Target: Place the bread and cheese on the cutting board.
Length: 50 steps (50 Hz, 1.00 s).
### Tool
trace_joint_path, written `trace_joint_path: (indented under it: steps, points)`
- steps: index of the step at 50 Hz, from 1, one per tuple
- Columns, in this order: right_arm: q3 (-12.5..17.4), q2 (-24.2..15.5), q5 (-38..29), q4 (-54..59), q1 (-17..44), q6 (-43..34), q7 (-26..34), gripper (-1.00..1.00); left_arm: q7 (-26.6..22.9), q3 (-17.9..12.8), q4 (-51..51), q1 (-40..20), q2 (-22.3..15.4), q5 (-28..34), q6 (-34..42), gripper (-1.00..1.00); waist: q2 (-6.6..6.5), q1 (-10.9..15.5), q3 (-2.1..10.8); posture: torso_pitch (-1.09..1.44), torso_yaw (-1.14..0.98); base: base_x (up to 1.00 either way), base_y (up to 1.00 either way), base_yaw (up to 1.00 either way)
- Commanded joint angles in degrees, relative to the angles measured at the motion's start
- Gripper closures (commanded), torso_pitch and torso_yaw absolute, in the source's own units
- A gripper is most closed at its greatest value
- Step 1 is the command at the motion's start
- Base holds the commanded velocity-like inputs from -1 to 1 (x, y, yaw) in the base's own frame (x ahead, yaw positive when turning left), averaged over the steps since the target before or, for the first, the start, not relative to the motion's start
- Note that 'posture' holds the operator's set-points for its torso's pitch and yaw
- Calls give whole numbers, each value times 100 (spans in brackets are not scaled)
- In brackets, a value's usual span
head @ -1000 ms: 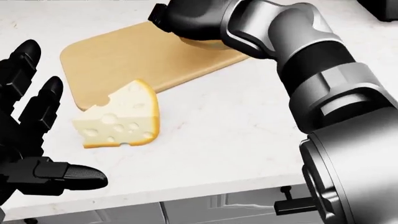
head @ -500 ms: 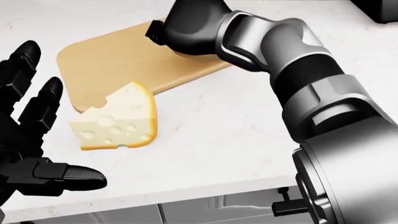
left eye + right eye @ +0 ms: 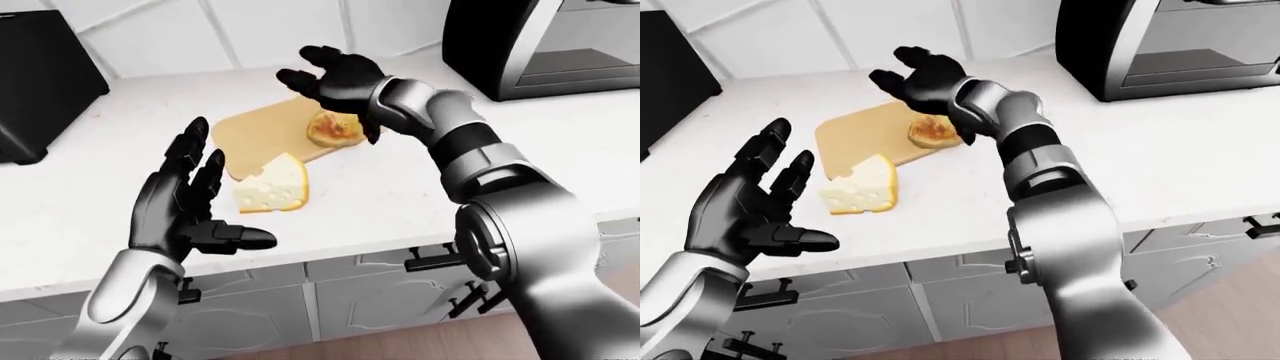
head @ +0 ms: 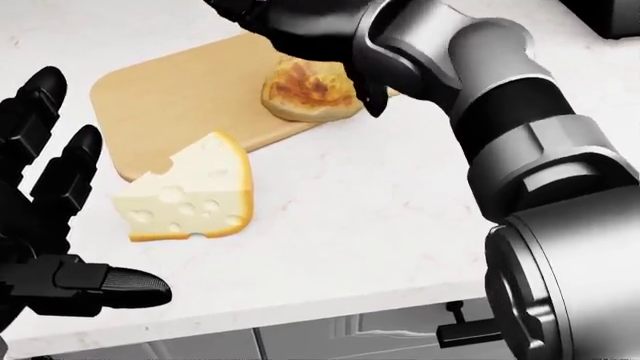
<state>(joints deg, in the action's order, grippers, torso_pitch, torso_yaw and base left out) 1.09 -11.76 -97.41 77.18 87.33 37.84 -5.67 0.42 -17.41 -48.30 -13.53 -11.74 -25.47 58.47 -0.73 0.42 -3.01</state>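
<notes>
The round, toasted bread roll (image 4: 310,91) now lies uncovered on the light wooden cutting board (image 4: 180,97); half a second ago the black three-finger right hand (image 3: 335,75) hid it. That hand has lifted clear, fingers spread, holding nothing. Judged from this, the bread step is complete and the cheese step remains. The yellow holed cheese wedge (image 4: 190,191) rests on the white counter (image 4: 380,225), its tip touching or overlapping the board's lower edge. The black left hand (image 3: 185,210) hovers open and empty, just beside the wedge on the view's left, not touching it.
</notes>
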Motion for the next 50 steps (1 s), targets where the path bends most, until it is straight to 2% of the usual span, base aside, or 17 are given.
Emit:
trace_joint_path:
  steps: [1,3,5,6,7,8,11,13,16,21,25,31,42,45,49,50]
  points:
    - [97,-156,907,-341,248,42,664,-100,-12,-47,-160,-155,-75,-1,-150,-100,-20,-10,156,0,0,0,0,0]
    - [206,-245,1527,-479,277,45,1205,-100,20,-139,-190,-292,-120,-62,-14,-100,-14,-17,159,0,0,0,0,0]
    - [376,-406,2299,-748,323,-1,2003,-100,70,-230,-225,-459,-198,-139,147,-100,-11,-27,156,0,0,0,0,0]
    - [274,-471,2468,-907,285,-4,2112,-100,91,-275,-234,-532,-216,-207,237,-100,-8,-33,152,0,0,0,0,0]
    - [343,-523,2834,-1091,217,-94,2483,-100,137,-338,-239,-685,-284,-267,349,-100,-5,-33,143,0,0,0,0,0]
    - [247,-542,2985,-1194,169,-143,2553,-100,162,-349,-241,-706,-301,-303,371,-100,-4,-37,136,0,0,0,0,0]
    - [217,-754,3640,-2156,-293,-327,3313,-100,305,-489,-121,-1239,-577,-496,680,-100,1,-39,116,0,0,0,0,0]
    - [213,-751,4051,-2789,-577,-575,3797,-100,416,-543,-122,-1400,-657,-637,789,-100,6,-42,117,0,0,0,0,0]
    - [227,-584,4766,-4314,-1241,-1285,4937,-100,559,-542,-214,-1356,-695,-803,813,-100,2,-59,115,0,0,0,0,0]
    - [3,-199,5236,-6440,-2206,-2231,6016,-100,675,-756,-299,-1199,-837,-1124,842,-100,-42,-76,116,0,0,0,0,0]
    - [-135,21,5213,-6872,-2505,-2502,6083,-100,740,-815,-282,-1082,-951,-1300,747,-100,-94,-116,108,0,0,0,0,0]
    - [-352,475,5158,-7062,-2731,-3095,6499,-100,913,-833,-258,-1023,-1052,-1522,676,-100,-141,-145,129,0,0,0,0,0]
    - [-633,974,4614,-6446,-2982,-3076,6082,-99,946,-809,-175,-831,-1120,-1614,423,-100,-243,-190,161,0,0,0,0,0]
    - [-698,1154,4502,-6338,-3011,-3068,5941,-91,932,-817,-150,-804,-1128,-1619,381,-100,-264,-197,170,0,0,0,0,0]
    - [-726,1297,4430,-6361,-3008,-3095,5904,-89,911,-805,-123,-767,-1125,-1598,331,-100,-288,-197,168,0,0,0,0,0]
    - [-727,1324,4420,-6334,-2991,-3106,5866,-78,912,-803,-125,-766,-1121,-1603,330,-100,-293,-198,168,0,0,0,0,0]
